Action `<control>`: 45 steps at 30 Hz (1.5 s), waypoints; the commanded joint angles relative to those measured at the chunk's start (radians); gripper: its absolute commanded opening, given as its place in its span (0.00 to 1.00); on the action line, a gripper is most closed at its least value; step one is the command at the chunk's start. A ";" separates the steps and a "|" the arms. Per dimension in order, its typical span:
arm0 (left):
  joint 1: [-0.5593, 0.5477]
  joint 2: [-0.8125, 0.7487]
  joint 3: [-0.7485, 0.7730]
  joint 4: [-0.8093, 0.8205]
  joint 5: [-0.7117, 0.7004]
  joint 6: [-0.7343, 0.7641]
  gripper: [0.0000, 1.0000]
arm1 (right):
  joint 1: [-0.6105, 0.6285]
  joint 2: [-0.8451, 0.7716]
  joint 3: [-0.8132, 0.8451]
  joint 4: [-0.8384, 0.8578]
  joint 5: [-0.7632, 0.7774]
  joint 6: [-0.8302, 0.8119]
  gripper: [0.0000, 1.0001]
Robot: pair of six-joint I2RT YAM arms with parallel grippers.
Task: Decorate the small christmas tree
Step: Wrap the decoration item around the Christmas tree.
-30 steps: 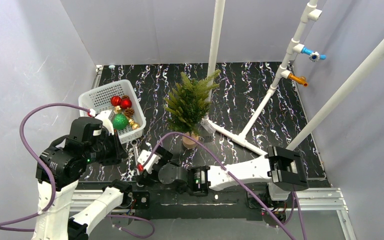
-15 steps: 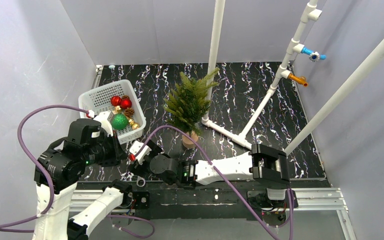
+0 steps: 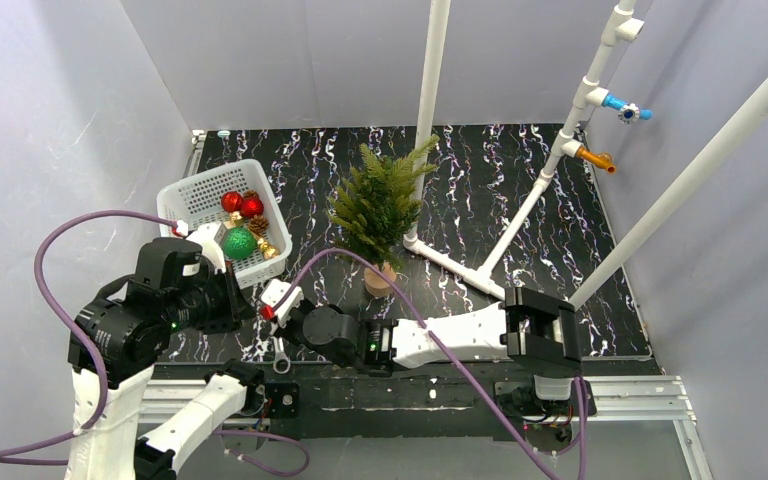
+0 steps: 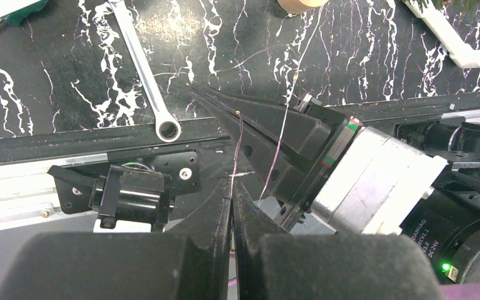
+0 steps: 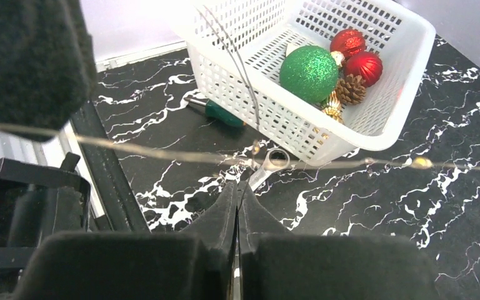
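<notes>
The small christmas tree stands upright on its tan round base in the middle of the black marbled table. A thin wire with tiny light beads stretches across the right wrist view. One strand of it runs toward the tree base. My left gripper is shut on this wire, which comes out of its tips. My right gripper is shut too, with a dark strand running down into its tips. Its black fingers lie right in front of the left gripper.
A white basket left of the tree holds a green glitter ball, red balls and a pine cone. A wrench and a green-handled screwdriver lie near the basket. White pipe frame stands behind the tree.
My right gripper has gone from wide open to shut, and its arm has swung left, close to the left gripper. The left gripper has stayed shut and still.
</notes>
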 commanded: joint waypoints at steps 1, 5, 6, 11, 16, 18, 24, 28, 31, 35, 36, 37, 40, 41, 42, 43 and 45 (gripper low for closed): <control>-0.003 0.004 -0.006 -0.046 0.022 -0.015 0.00 | -0.001 -0.085 -0.028 0.046 -0.031 0.029 0.01; -0.004 0.010 -0.018 -0.025 0.033 -0.023 0.00 | 0.000 -0.141 -0.079 0.034 -0.038 0.061 0.01; -0.003 0.011 -0.018 -0.022 0.036 -0.026 0.00 | 0.004 -0.156 -0.092 0.025 -0.039 0.062 0.01; -0.003 0.025 -0.026 0.005 0.065 -0.035 0.22 | 0.018 -0.230 -0.142 -0.035 -0.057 0.108 0.01; -0.003 0.033 -0.032 0.049 0.107 -0.039 0.92 | 0.045 -0.258 -0.142 -0.139 -0.063 0.122 0.01; -0.002 0.036 -0.030 0.059 0.107 -0.037 0.98 | 0.060 -0.269 -0.151 -0.173 -0.049 0.123 0.01; -0.003 0.033 -0.021 0.079 0.056 -0.051 0.98 | 0.079 -0.315 -0.194 -0.304 -0.033 0.199 0.01; -0.003 0.023 -0.036 0.111 0.032 -0.068 0.98 | 0.099 -0.367 -0.243 -0.364 0.020 0.243 0.01; -0.003 0.031 -0.042 0.121 0.051 -0.075 0.98 | 0.108 -0.413 -0.285 -0.401 0.038 0.276 0.01; -0.003 0.048 -0.053 0.128 0.092 -0.087 0.98 | 0.117 -0.452 -0.304 -0.472 0.073 0.310 0.01; -0.003 0.050 -0.057 0.131 0.098 -0.090 0.98 | 0.119 -0.460 -0.304 -0.493 0.082 0.316 0.01; -0.003 0.051 -0.060 0.134 0.099 -0.094 0.98 | 0.122 -0.464 -0.305 -0.505 0.094 0.321 0.01; -0.003 0.044 -0.068 0.138 0.081 -0.095 0.98 | 0.139 -0.491 -0.310 -0.584 0.143 0.352 0.01; -0.003 0.043 -0.069 0.138 0.072 -0.095 0.98 | 0.143 -0.505 -0.318 -0.606 0.161 0.370 0.01; -0.003 0.041 -0.071 0.137 0.064 -0.094 0.98 | 0.149 -0.525 -0.329 -0.624 0.176 0.388 0.01; -0.003 0.041 -0.074 0.137 0.060 -0.094 0.98 | 0.153 -0.558 -0.341 -0.643 0.191 0.408 0.01; -0.003 0.042 -0.080 0.140 0.058 -0.095 0.98 | 0.164 -0.612 -0.365 -0.694 0.231 0.449 0.01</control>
